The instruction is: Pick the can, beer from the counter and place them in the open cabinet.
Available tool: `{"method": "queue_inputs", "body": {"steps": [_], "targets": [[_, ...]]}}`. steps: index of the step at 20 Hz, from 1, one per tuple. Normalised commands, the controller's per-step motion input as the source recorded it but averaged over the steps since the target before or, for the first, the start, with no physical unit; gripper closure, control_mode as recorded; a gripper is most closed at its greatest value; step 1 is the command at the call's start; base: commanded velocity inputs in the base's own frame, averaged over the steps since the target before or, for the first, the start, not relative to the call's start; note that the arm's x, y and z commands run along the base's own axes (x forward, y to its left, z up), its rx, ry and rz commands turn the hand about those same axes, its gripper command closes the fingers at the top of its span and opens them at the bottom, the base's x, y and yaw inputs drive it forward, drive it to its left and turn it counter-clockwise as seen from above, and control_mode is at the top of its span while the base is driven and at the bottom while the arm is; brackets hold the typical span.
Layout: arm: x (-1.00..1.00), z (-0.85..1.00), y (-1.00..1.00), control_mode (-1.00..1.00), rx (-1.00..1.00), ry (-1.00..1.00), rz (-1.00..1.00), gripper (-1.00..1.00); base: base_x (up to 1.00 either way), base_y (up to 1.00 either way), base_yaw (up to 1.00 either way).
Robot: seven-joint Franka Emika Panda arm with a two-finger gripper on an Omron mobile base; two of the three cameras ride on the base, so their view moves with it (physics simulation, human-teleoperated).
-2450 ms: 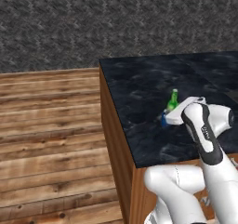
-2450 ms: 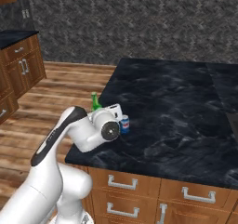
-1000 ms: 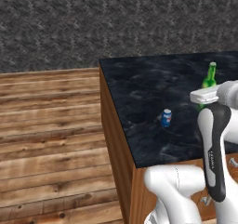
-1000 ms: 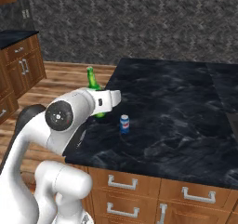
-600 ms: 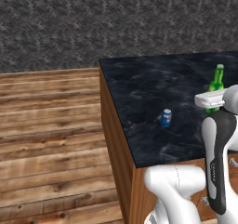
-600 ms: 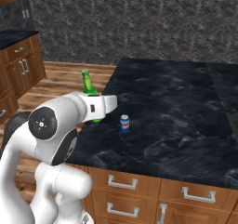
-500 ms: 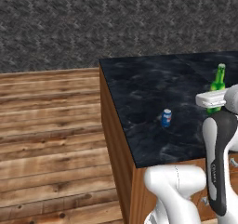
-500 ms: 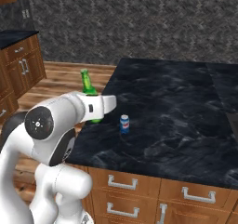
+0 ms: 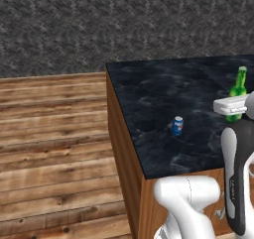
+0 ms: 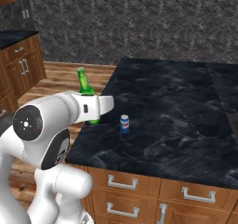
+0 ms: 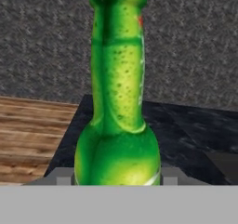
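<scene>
Left base view: the end effector (image 9: 233,108) sits at the right edge of the frame, its fingers hidden behind the white hand — the green beer bottle (image 9: 237,93) stands up out of it, neck upright, base showing just below the hand. The bottle appears over the far right part of the black marble-look table (image 9: 163,99); whether its base touches the surface cannot be told from this side. The blue soda can (image 9: 177,126) stands upright on the table, well apart from the bottle, toward the table's left edge. Wooden plank floor (image 9: 54,149) lies left of the table, and a dark speckled wall (image 9: 124,25) runs behind it.

Right base view: the white arm reaches across the lower left, and the end effector (image 10: 95,110) holds the beer bottle (image 10: 84,83) upright, the long green neck rising above the hand and a bit of green base visible under it. The bottle hangs at the table's (image 10: 186,107) left edge, near the corner. The can (image 10: 124,123) stands on the table just right of the hand, not touching it. Brown drawers with grey handles (image 10: 123,183) front the table; more brown base cabinets (image 10: 21,65) stand at far left.

Hand view: the bottle (image 11: 118,102) rises close in front — the end effector (image 11: 117,177) is pinched on its wide lower body, a grey fingertip (image 11: 63,177) showing at each side.
</scene>
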Motion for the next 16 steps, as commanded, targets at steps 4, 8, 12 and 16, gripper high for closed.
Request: {"method": "queue_inputs", "body": {"steps": [4, 8, 12, 16], "targets": [[-0.09, 0.00, 0.00, -1.00, 0.00, -0.02, 0.00, 1.00, 0.00, 0.00, 0.00], [0.00, 0.00, 0.00, 1.00, 0.00, 0.00, 0.00, 1.00, 0.00, 0.00, 0.00], [0.00, 0.00, 0.00, 1.00, 0.00, 0.00, 0.00, 1.00, -0.22, -0.08, -0.11], [0.00, 0.00, 0.00, 1.00, 0.00, 0.00, 0.00, 1.00, -0.35, -0.35, -0.48]]}}
